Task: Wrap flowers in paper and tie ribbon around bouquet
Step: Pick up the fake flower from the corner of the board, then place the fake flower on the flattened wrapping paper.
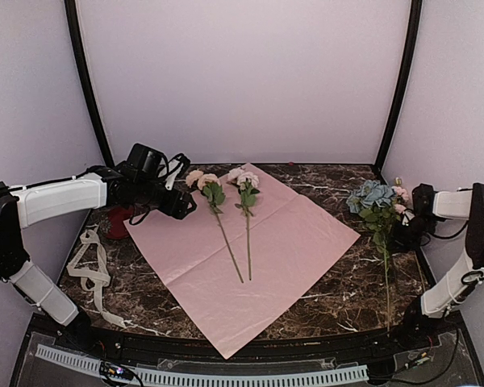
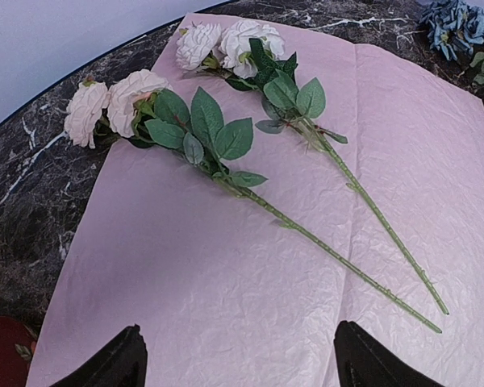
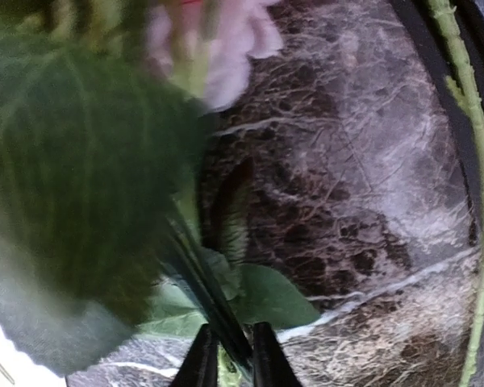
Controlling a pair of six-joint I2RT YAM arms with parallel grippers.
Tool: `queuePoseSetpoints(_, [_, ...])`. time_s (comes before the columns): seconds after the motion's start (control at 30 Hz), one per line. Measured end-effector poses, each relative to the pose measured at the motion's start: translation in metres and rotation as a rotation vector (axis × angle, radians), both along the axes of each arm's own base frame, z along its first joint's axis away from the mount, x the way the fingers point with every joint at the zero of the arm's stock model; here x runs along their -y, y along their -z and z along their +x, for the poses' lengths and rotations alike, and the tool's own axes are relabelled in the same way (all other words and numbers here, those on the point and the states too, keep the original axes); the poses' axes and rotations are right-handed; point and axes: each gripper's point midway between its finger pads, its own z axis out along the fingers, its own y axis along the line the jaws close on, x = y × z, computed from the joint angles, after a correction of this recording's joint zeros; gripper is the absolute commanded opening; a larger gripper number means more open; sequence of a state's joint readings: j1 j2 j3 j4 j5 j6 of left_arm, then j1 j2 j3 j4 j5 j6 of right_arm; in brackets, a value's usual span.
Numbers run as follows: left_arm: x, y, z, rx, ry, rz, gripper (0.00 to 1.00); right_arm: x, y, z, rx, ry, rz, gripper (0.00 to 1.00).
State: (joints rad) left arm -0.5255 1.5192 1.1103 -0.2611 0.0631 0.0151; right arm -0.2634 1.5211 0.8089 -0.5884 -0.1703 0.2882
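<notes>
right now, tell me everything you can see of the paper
The paper is a large thin sheet, pink face up, faintly crinkled, with fold creases. It lies flat on the marble table, turned corner-on, near corner reaching the front edge. Two rose stems lie on it, blooms toward its far corner.

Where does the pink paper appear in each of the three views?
Top external: the paper lies spread out in the middle of the picture.
Left wrist: the paper fills most of the picture.
Right wrist: a bit of the paper shows at the lower left edge.
Shared landmark: the dark marble table, seen in all three views.
</notes>
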Motion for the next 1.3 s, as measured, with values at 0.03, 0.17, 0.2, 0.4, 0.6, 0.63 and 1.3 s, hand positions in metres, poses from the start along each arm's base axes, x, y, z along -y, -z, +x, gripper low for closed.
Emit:
queuePoseSetpoints(0.03, [0.000, 0.000, 0.000, 0.000, 0.000, 0.000, 0.83, -0.001, -0.001, 0.001, 0.005, -0.008, 0.004, 0.06])
queuePoseSetpoints(0.17, [0.000, 0.000, 0.000, 0.000, 0.001, -0.001, 0.83, -0.004, -0.005, 0.003, 0.021, -0.027, 0.014, 0.00])
queuePoseSetpoints(0.2, [0.000, 0.000, 0.000, -0.001, 0.001, -0.001, 0.83, -0.004, -0.008, 0.004, 0.027, -0.030, 0.015, 0.00])
queuePoseSetpoints(0.4, [0.001, 0.000, 0.000, -0.001, 0.003, -0.003, 0.83, -0.005, -0.031, 0.014, 0.075, -0.034, 0.019, 0.00])
queuePoseSetpoints(0.6, [0.001, 0.000, -0.001, -0.002, 0.005, -0.004, 0.83, -0.010, -0.075, 0.026, 0.147, -0.064, -0.018, 0.00])
queuePoseSetpoints(0.63, [0.001, 0.000, -0.001, -0.002, 0.005, -0.005, 0.83, -0.011, -0.085, 0.029, 0.167, -0.070, -0.030, 0.00])
queuePoseSetpoints(1.3, [0.001, 0.000, -0.001, -0.002, 0.006, -0.005, 0.83, -0.221, -0.254, 0.056, 0.904, -0.458, 0.231, 0.00])
